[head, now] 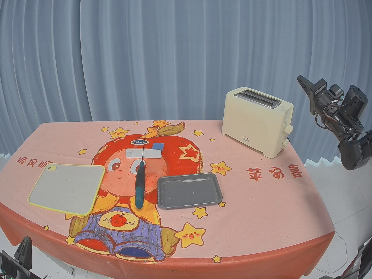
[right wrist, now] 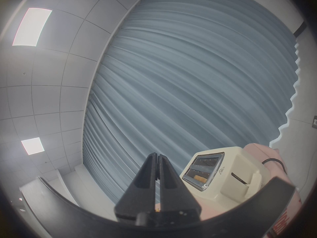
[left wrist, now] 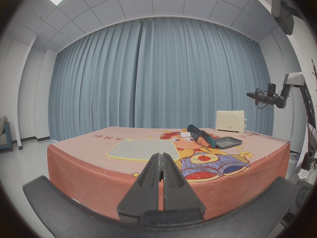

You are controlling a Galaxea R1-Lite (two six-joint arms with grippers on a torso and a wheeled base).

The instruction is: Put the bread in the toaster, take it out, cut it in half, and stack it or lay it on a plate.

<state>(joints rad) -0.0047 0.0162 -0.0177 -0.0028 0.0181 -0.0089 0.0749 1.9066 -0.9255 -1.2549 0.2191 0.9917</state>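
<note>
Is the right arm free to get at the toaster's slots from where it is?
Probably yes. The right gripper hangs in the air beside the toaster, with nothing between them, and the slots lie uncovered on top. Its jaws are shut, so they would need opening first.

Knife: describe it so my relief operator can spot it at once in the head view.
On the pink tablecloth, look between the yellow-rimmed grey cutting board and the dark grey tray. The knife lies there, blade pointing away from the robot. It is the only long thin thing, with a teal handle.
</note>
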